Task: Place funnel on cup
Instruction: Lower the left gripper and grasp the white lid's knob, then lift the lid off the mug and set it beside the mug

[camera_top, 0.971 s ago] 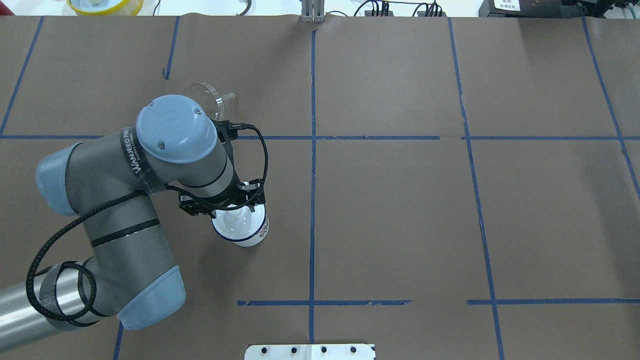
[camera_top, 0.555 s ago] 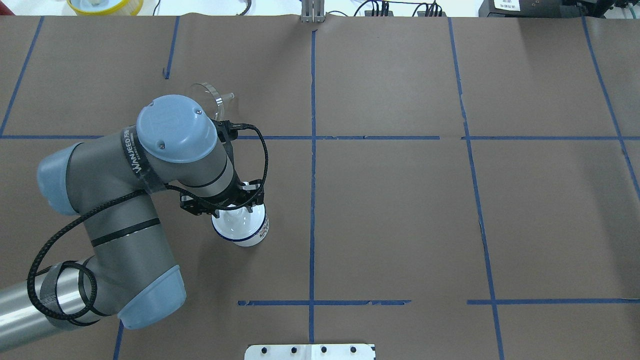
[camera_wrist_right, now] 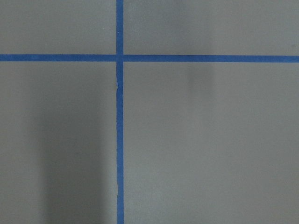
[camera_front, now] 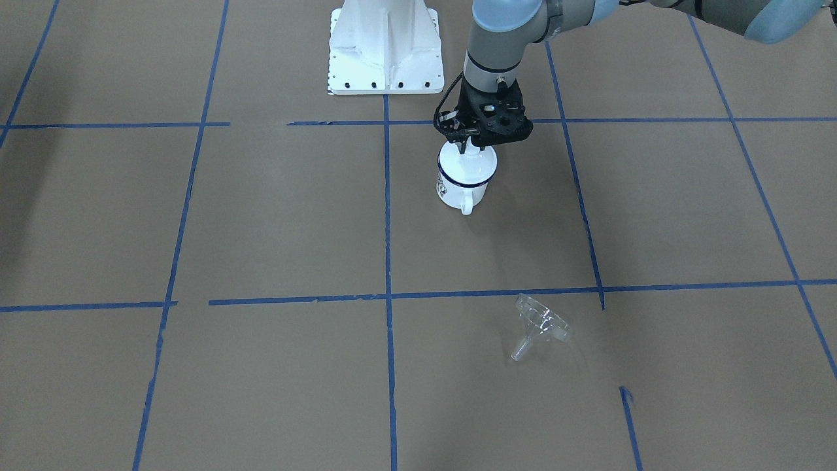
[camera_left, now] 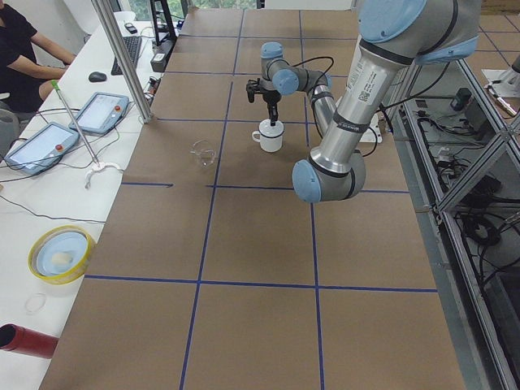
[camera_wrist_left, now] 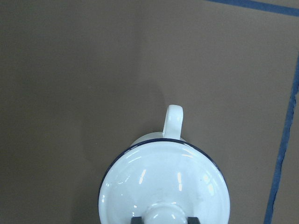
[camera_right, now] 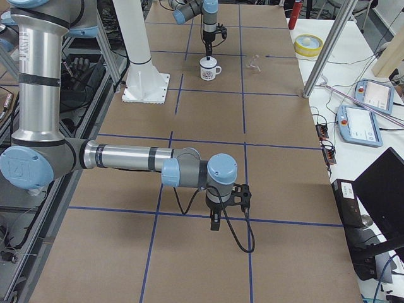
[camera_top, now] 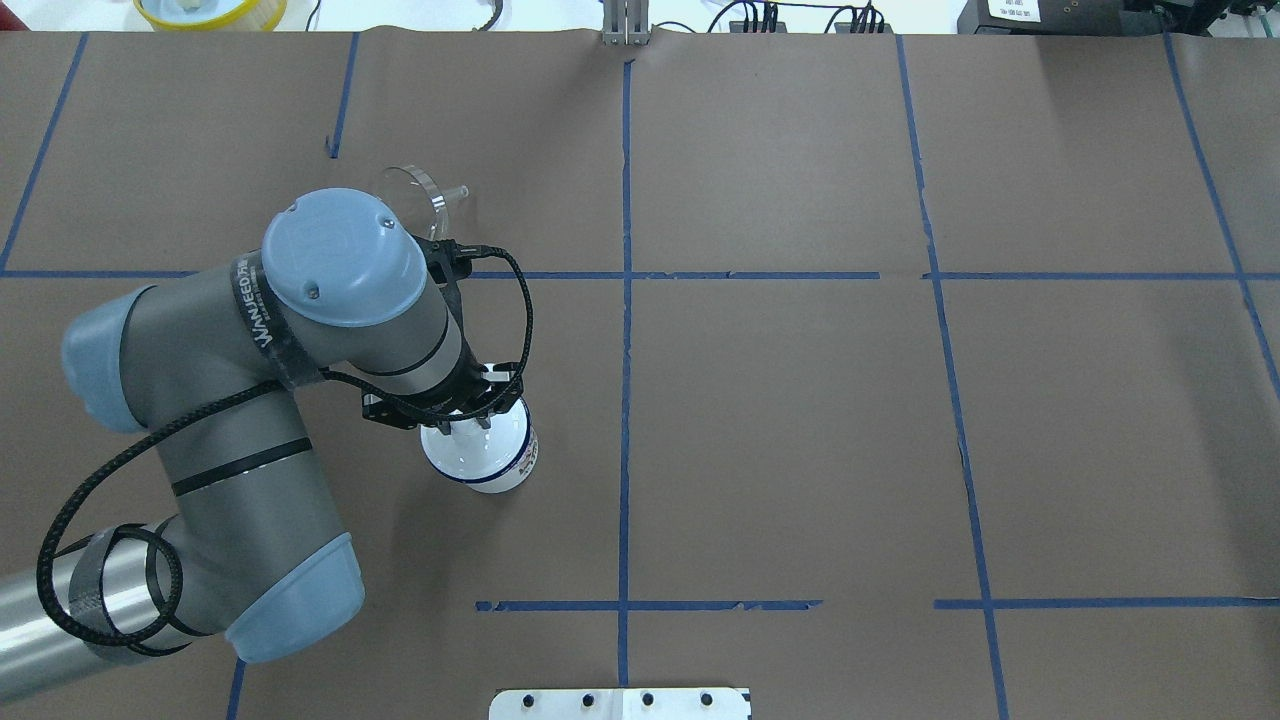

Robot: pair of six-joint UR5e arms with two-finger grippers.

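The cup (camera_front: 461,191) is a white mug with a dark blue rim, standing on the table with its handle (camera_wrist_left: 174,117) pointing away from the robot. A round white lid (camera_wrist_left: 163,179) covers its mouth. My left gripper (camera_front: 468,148) is directly above the cup, shut on the lid's knob (camera_wrist_left: 163,215). It also shows in the overhead view (camera_top: 468,420). The clear funnel (camera_front: 540,323) lies on its side beyond the cup (camera_top: 492,468), far from the gripper, and also shows in the overhead view (camera_top: 420,188). My right gripper (camera_right: 214,222) hangs over bare table far away. I cannot tell whether it is open or shut.
Brown paper with blue tape lines (camera_top: 625,300) covers the table. The robot's white base plate (camera_front: 383,46) is near the cup. A yellow bowl (camera_left: 58,252) and tablets (camera_left: 97,112) lie on the side bench, where an operator (camera_left: 20,49) sits.
My left gripper has closed on the lid's knob. The cup and the funnel have not moved.
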